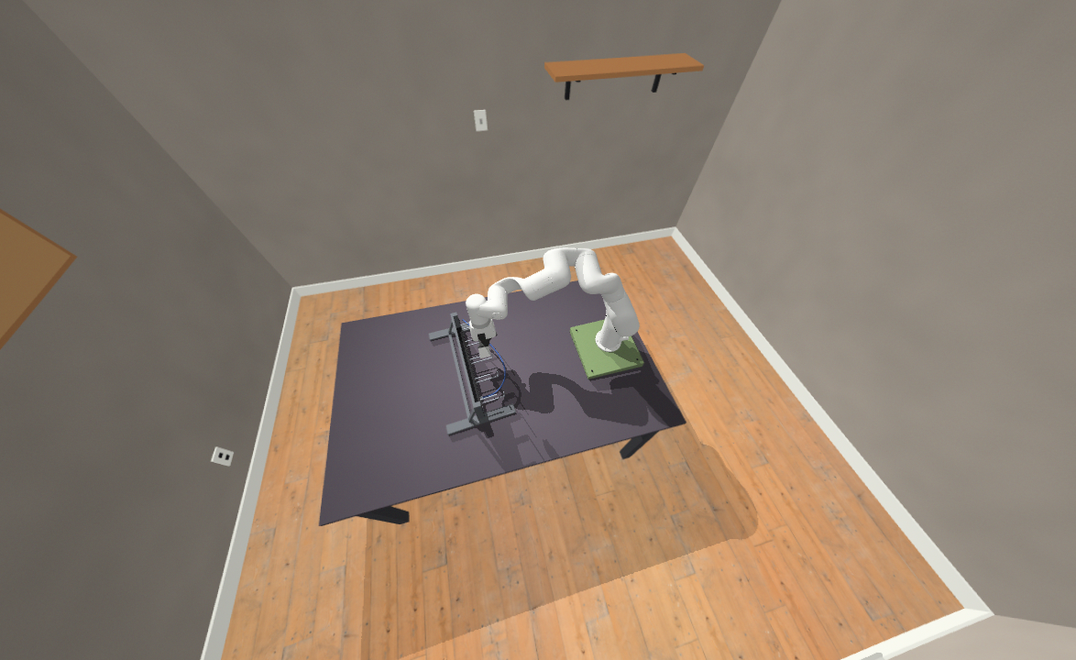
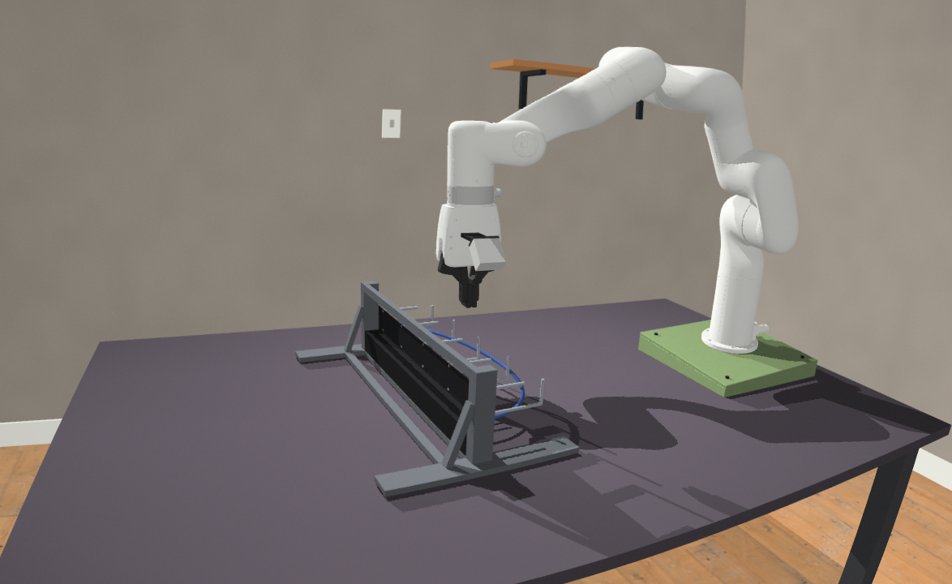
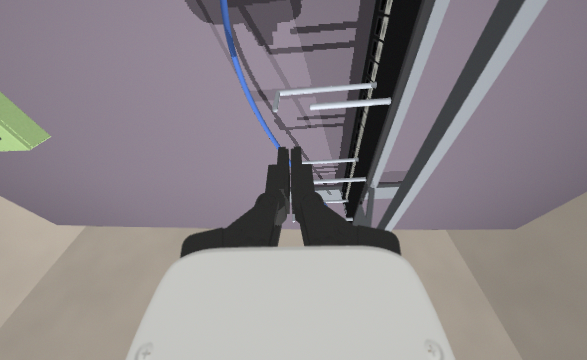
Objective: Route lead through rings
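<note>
The blue lead (image 1: 504, 373) (image 2: 522, 392) (image 3: 234, 60) leaves the near part of the patch panel's front, bows out towards the robot and runs back in towards the far end. In the wrist view it passes outside the front post of one ring (image 3: 325, 91). Farther on it runs behind my fingertips; a blue bit shows beyond them, and I cannot tell which far rings hold it. Its free end is not clear. My gripper (image 2: 469, 304) (image 3: 290, 161) is shut and empty, pointing down above the lead and the ring tops. The grey rack (image 1: 458, 368) (image 2: 481, 414) (image 3: 407, 100) stands upright.
Ring posts (image 2: 542, 390) stick up along the rack's front. The rack's long feet (image 2: 421, 480) lie on the dark table (image 1: 386, 410) (image 2: 174, 450). The robot's green base plate (image 1: 587, 348) (image 2: 675, 355) (image 3: 3, 117) is on the table's opposite side.
</note>
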Robot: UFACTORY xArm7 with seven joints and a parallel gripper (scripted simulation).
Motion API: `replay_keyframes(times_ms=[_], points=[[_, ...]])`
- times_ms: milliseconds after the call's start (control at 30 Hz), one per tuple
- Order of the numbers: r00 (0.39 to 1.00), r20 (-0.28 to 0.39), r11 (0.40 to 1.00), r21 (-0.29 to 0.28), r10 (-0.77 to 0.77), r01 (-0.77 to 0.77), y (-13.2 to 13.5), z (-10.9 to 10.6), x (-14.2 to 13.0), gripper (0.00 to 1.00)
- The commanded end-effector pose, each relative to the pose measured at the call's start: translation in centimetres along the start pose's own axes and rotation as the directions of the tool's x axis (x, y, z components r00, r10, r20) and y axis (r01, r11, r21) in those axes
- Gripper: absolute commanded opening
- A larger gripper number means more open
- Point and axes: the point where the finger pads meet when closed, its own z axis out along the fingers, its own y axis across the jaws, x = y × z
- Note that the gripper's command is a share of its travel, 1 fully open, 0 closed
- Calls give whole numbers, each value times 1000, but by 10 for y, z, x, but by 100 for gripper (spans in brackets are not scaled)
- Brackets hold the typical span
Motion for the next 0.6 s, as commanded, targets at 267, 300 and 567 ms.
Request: replay_keyframes(times_ms=[267,300,567], points=[[999,8,999,-22,36,-35,-58,3,74,0],[999,8,999,-22,36,-35,-59,3,74,0],[999,8,999,-22,36,-35,-59,3,74,33]])
